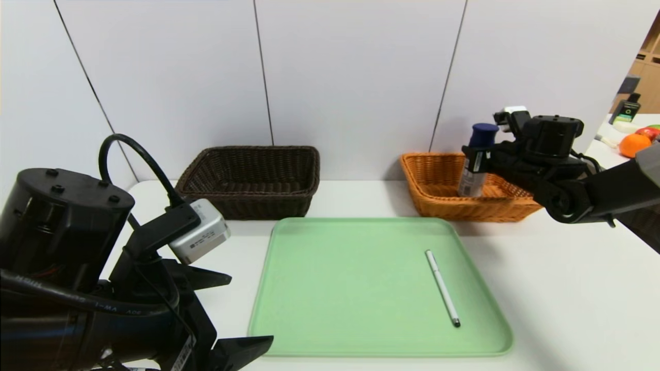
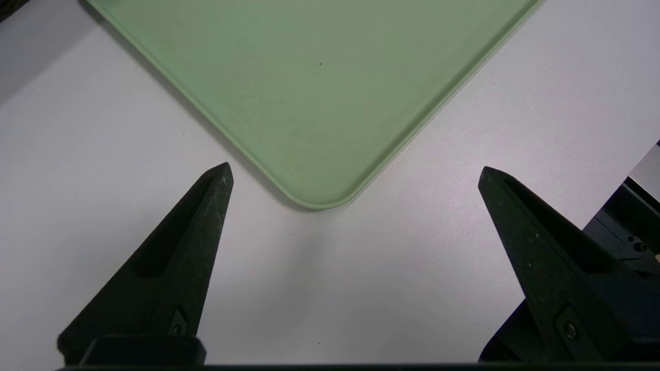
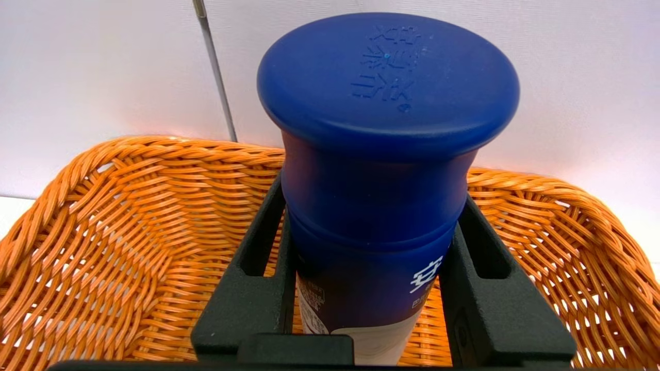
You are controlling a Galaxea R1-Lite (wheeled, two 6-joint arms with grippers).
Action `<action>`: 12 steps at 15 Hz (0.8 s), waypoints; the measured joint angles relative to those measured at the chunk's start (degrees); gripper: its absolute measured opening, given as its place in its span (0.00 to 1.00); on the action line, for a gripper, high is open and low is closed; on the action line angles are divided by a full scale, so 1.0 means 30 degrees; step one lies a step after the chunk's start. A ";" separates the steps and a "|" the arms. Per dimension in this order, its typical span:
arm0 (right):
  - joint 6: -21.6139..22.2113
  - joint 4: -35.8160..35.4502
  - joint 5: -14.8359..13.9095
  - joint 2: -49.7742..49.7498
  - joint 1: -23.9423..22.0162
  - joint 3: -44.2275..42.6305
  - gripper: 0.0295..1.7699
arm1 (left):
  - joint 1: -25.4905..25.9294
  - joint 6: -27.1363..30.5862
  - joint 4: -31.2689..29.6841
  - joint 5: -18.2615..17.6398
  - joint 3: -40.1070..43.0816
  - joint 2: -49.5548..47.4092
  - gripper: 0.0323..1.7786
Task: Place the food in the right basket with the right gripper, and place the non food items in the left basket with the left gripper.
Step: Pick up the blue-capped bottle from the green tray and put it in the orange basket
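Observation:
The food, a tall canister with a dark blue cap and a white lower body, stands leaning slightly in the right basket, an orange wicker one. My right gripper is shut on its blue upper part. In the right wrist view the canister sits between both black fingers, with the orange basket below. A thin white pen lies on the green tray. The dark brown left basket stands at the back left. My left gripper hovers open and holding nothing by the tray's near left corner.
The white table runs around the tray, with a panelled wall close behind both baskets. A side surface at the far right carries an orange and other items. The right arm reaches in from the right edge.

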 joint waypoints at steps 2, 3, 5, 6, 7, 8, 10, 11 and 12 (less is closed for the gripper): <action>0.0037 -0.0020 0.0000 -0.0065 0.0008 0.0016 0.42 | 0.0012 0.0016 0.0008 0.0000 -0.0012 0.0033 0.95; 0.0049 -0.0020 0.0000 -0.0163 0.0008 0.0016 0.42 | 0.0012 0.0008 0.0008 0.0008 -0.0012 0.0037 0.95; 0.0057 0.0016 -0.0008 -0.0386 0.0008 0.0037 0.42 | 0.0012 0.0008 0.0000 -0.0008 -0.0028 0.0045 0.95; 0.0037 0.0065 0.0000 -0.0496 0.0016 0.0093 0.42 | 0.0012 0.0008 0.0008 -0.0016 -0.0028 0.0045 0.95; 0.0020 0.0073 -0.0008 -0.0561 0.0016 0.0191 0.42 | 0.0012 0.0016 0.0016 -0.0016 -0.0028 0.0045 0.95; 0.0004 0.0053 -0.0008 -0.0614 0.0008 0.0329 0.48 | 0.0008 0.0016 0.0016 -0.0024 -0.0028 0.0045 0.95; 0.0020 -0.0081 -0.0008 -0.0670 0.0008 0.0516 0.58 | 0.0008 0.0008 0.0016 -0.0024 -0.0004 0.0033 0.95; 0.0020 -0.0065 -0.0008 -0.0687 0.0008 0.0614 0.63 | 0.0008 0.0008 0.0028 -0.0024 0.0008 0.0016 0.95; 0.0028 -0.0057 0.0000 -0.0752 0.0008 0.0658 0.67 | 0.0008 0.0016 0.0028 -0.0024 0.0008 -0.0004 0.95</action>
